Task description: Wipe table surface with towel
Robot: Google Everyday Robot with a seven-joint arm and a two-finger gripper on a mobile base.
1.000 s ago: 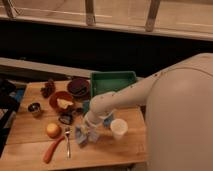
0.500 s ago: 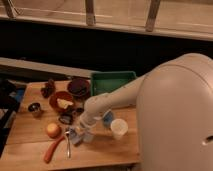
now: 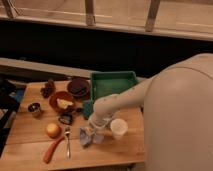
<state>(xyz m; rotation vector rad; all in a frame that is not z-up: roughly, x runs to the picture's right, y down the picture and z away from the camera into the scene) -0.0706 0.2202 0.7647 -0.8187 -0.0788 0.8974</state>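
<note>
Grey-blue towel (image 3: 86, 136) on table surface (image 3: 30, 131), pinched under gripper (image 3: 93, 131); fingers closed, partly hidden by arm.

A green tray (image 3: 114, 82) sits at the back, a dark bowl (image 3: 78, 87) beside it. A red bowl (image 3: 62, 101) holds something pale. Nearer lie an orange (image 3: 53, 130), a carrot (image 3: 52, 149), a fork (image 3: 67, 141) and a white cup (image 3: 119, 128).

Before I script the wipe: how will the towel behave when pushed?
The towel shows folds, so it is probably floppy and may bunch. The gripper, shut on it, likely needs downward pressure. Dragged right, it might tip the white cup.
</note>
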